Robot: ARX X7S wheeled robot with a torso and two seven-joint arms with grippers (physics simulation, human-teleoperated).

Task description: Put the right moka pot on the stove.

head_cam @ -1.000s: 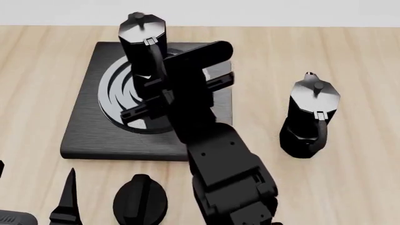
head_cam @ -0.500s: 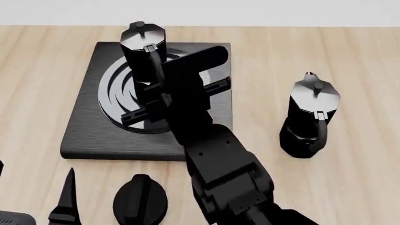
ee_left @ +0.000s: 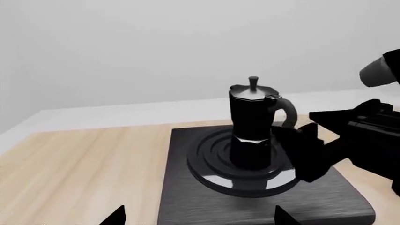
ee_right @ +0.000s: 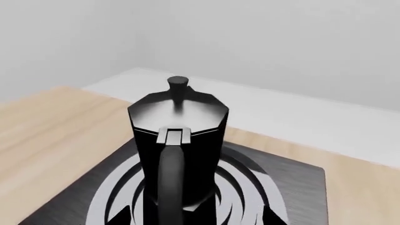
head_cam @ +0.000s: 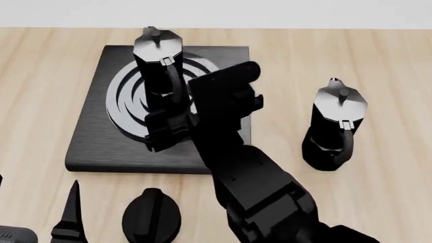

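Note:
One black moka pot (head_cam: 159, 61) stands upright on the raised rings of the stove (head_cam: 91, 147). It also shows in the left wrist view (ee_left: 251, 124) and the right wrist view (ee_right: 178, 140). My right gripper (head_cam: 185, 109) is open at this pot's near right. Its fingertips (ee_right: 120, 216) stand wide apart on either side of the handle and do not grip it. A second, identical moka pot (head_cam: 334, 126) stands on the table to the right of the stove. My left gripper (ee_left: 200, 218) is open and empty at the stove's near left.
A small round black knob (head_cam: 152, 215) lies on the wooden table (head_cam: 378, 61) in front of the stove. One left fingertip (head_cam: 73, 202) shows beside the knob. My right arm (head_cam: 256, 192) crosses the stove's front right corner. A pale wall lies beyond the table's far edge.
The pot on the stove has come down and now stands upright on the rings. My right gripper has drawn back from it toward me. The second pot has not moved.

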